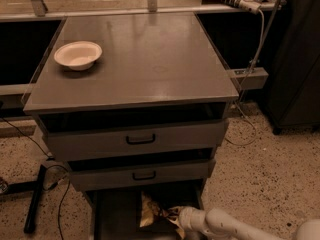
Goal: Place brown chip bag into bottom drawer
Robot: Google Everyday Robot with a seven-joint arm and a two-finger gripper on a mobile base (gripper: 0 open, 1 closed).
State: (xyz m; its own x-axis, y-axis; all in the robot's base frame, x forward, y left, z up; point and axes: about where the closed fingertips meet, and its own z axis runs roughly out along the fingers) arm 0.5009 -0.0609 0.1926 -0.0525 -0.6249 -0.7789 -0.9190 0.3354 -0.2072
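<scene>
The crinkly brown-and-yellow foil chip bag (149, 211) is seen propped upright inside the open grey metal bottom drawer (115, 218). The end effector (176, 218) is positioned low, right against the bag's right edge, and whether it is open or closed cannot be told. A round white bowl (78, 54) is set on the grey tabletop (150, 64).

The surface (150, 64) is smooth grey metal with a dull sheen; the white bowl (78, 54) near its far left corner looks matt. Below its front edge, the smooth, pale end effector (176, 219) sits beside the crinkly foil brown chip bag (149, 210) in the matt metal bottom drawer (112, 215).
</scene>
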